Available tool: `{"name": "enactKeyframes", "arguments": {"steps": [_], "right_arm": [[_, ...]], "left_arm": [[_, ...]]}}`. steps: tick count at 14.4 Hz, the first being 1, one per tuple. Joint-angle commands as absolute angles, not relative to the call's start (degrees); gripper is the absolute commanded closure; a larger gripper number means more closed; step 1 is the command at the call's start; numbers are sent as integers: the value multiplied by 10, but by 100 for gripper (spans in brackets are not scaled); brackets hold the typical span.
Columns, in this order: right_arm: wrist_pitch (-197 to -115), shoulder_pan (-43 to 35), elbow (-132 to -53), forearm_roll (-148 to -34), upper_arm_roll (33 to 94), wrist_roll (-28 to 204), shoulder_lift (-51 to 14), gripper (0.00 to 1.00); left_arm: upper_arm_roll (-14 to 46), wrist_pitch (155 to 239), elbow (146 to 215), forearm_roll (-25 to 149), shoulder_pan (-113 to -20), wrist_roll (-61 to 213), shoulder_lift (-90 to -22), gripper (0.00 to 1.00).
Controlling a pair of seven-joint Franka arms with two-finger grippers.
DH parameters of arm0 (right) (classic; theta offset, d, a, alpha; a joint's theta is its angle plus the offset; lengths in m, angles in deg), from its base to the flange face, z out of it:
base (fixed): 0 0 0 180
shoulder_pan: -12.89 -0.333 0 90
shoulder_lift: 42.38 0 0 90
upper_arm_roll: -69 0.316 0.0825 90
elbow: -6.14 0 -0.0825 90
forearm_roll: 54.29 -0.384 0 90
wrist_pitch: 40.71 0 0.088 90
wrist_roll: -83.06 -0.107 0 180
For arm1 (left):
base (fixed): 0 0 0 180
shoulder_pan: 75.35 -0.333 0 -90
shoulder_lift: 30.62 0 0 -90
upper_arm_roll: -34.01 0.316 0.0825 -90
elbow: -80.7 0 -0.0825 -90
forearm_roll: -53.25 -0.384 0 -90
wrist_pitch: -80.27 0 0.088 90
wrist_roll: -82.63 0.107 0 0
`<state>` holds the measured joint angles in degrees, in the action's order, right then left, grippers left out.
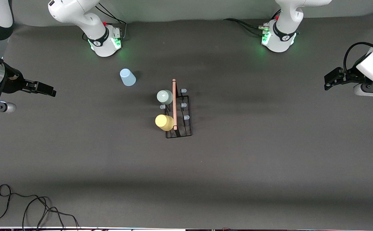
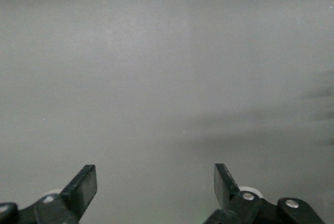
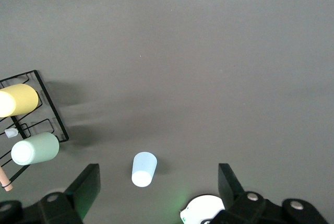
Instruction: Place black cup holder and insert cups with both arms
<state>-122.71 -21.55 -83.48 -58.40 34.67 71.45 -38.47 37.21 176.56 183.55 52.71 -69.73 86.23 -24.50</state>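
The black cup holder [image 1: 183, 112] stands mid-table with its wooden rod handle [image 1: 174, 102] on top. The pale green cup [image 1: 164, 96] and the yellow cup [image 1: 164, 122] sit on prongs on the side toward the right arm's end. The light blue cup [image 1: 127, 77] stands upside down on the table, nearer the right arm's base. My right gripper [image 1: 47, 89] is open and empty over the right arm's end of the table. Its wrist view [image 3: 156, 171] shows the blue cup [image 3: 144, 169], rack [image 3: 49, 112], yellow cup [image 3: 18, 100] and green cup [image 3: 35, 149]. My left gripper [image 1: 329, 80] is open and empty [image 2: 155, 179] over the left arm's end.
The arm bases [image 1: 106, 40] [image 1: 278, 38] stand at the table's back edge. Black cables [image 1: 29, 205] lie at the front corner toward the right arm's end. Several bare prongs [image 1: 184, 105] show on the rack's side toward the left arm.
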Motion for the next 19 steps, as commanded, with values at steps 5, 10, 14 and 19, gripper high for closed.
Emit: {"name": "enactKeyframes", "arguments": {"steps": [5,10,14,19], "right_arm": [[-1250,-7,-832,-545,561,728,-392,0],[-1270,6,-833,-546,571,761,-392,0],[-1270,3,-833,-546,571,761,-392,0],[-1268,4,-833,-546,571,761,-392,0]], "left_arm": [[373,1762,1832,527,-697,870,-242,0],[373,1763,1833,527,-698,869,-242,0],[373,1763,1833,527,-697,869,-242,0],[373,1764,1833,527,-697,869,-243,0]]}}
